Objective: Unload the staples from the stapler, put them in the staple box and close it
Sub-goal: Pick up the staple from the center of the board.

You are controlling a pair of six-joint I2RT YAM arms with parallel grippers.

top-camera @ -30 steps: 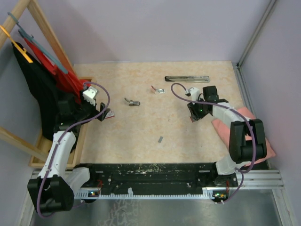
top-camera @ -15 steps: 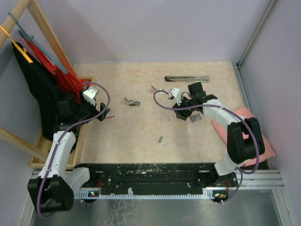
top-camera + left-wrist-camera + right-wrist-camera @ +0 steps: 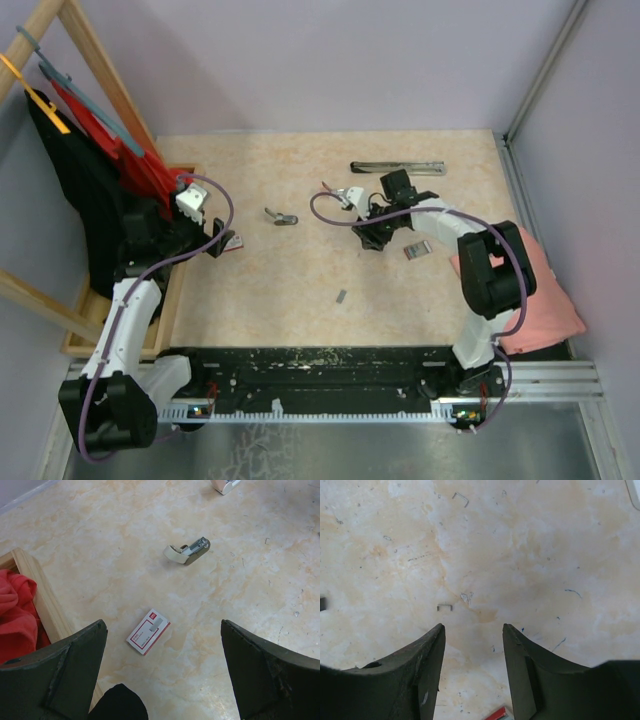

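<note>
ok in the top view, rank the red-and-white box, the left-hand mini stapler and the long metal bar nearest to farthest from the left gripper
1. red-and-white box, right beside the left gripper, table's left side
2. mini stapler, left of centre
3. long metal bar, far edge, right of centre

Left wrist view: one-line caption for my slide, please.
Open left fingers frame a red-and-white box on the table, a mini stapler lying beyond it.
</note>
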